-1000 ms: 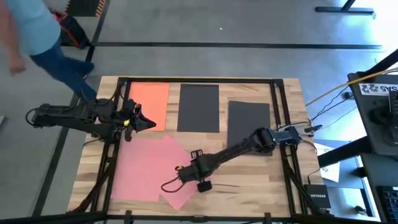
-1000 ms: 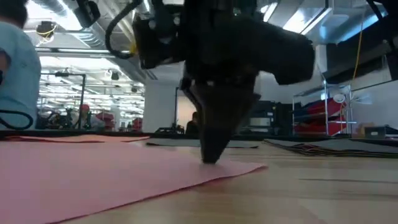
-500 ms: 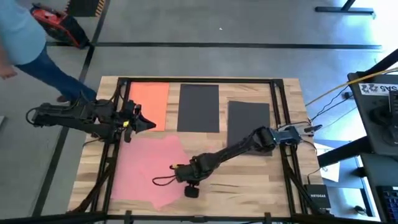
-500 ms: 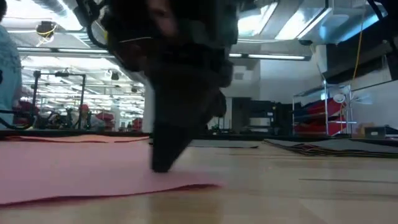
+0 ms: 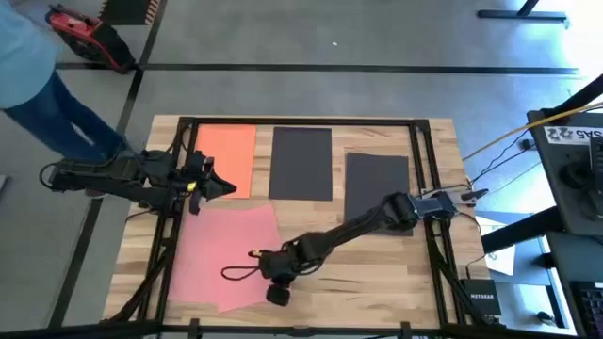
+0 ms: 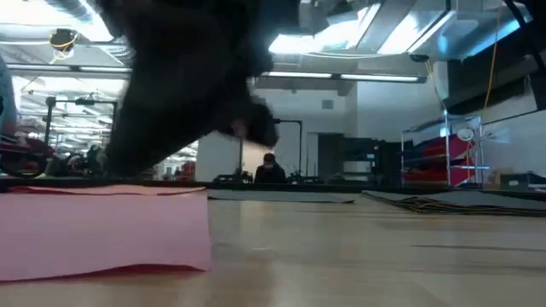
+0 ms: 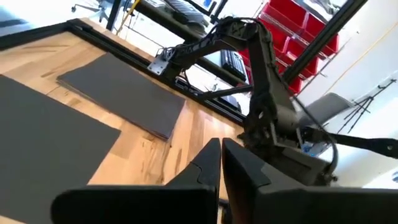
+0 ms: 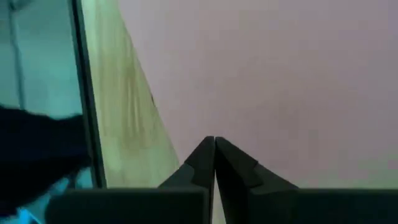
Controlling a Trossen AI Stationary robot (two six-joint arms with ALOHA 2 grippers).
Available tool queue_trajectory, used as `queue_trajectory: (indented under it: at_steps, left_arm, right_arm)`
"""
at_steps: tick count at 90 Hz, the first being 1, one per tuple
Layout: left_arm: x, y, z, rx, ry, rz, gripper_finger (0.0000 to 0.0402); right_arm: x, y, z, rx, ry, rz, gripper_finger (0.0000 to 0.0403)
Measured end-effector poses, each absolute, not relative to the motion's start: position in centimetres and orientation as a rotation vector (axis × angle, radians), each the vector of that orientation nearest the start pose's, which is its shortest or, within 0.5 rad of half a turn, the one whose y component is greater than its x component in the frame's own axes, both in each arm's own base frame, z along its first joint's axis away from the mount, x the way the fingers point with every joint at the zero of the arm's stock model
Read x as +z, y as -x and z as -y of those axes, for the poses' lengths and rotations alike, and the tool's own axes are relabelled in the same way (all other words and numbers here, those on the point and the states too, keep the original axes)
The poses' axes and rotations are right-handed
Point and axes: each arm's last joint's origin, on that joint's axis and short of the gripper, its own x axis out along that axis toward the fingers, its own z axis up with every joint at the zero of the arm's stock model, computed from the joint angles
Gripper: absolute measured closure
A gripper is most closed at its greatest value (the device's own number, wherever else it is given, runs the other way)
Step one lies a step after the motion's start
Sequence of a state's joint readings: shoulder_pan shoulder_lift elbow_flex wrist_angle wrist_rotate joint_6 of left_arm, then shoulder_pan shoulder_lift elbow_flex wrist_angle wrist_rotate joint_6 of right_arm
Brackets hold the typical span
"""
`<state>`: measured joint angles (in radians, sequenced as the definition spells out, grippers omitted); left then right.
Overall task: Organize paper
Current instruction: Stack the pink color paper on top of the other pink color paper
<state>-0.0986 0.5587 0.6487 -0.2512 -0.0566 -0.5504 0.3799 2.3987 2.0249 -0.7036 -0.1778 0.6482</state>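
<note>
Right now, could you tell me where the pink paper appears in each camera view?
High view: pink paper lower left on the table, under the right gripper.
Low view: pink paper fills the left foreground.
Left wrist view: not in it.
Right wrist view: pink paper fills most of the picture.
Shared landmark: the wooden table.

A dark blurred arm (image 6: pixel 183 77) hides the low view's upper left.

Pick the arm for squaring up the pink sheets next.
Right. The right gripper is shut and raised over the pink paper, not touching it. The left gripper, also shut, waits beside the orange sheet, above the pink.
</note>
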Motion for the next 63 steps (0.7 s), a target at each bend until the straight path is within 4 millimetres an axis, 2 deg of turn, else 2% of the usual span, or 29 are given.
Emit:
queue_trajectory:
  at_steps: [12,22,43,63]
  left_arm:
    - [31.0,-13.0,1.1,0.003,0.534,-0.168,0.0402]
    - [31.0,-13.0,1.1,0.006,0.535,-0.167,0.0402]
    - [31.0,-13.0,1.1,0.012,0.550,-0.166,0.0402]
    - [31.0,-13.0,1.1,0.023,0.548,-0.163,0.0402]
  right_arm:
    - [15.5,-45.3,-19.2,0.041,-0.282,-1.355,0.0403]
    - [14.3,-44.4,-19.0,0.010,-0.185,-1.418,0.0403]
    - [13.2,-44.5,-18.9,0.068,-0.225,-1.377,0.0403]
    - [13.2,-46.3,-17.5,0.100,-0.300,-1.282,0.0403]
